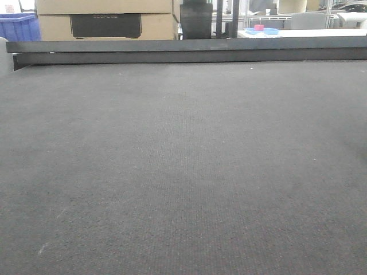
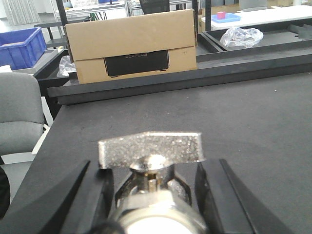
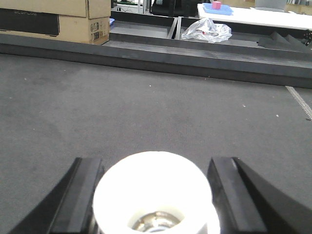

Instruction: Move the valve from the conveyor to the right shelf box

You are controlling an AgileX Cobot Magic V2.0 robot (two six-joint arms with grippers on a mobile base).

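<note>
1. Conveyor (image 1: 183, 172): wide dark grey woven belt with a dark rail (image 1: 183, 51) along its far edge.
2. Left end effector (image 2: 155, 162): jaws closed against the valve's body, belt beneath.
3. Right end effector (image 3: 156, 161): jaws clamped on a white cylinder (image 3: 153, 190) with metal in its bore.
4. Valve (image 2: 156, 204): silvery metal. Judged dense, rigid, smooth-sided and slip-prone, not fragile. Best held across the body.
5. Handle (image 2: 151, 148): flat rough tab on top. It probably turns, so it is a poor hold.
</note>
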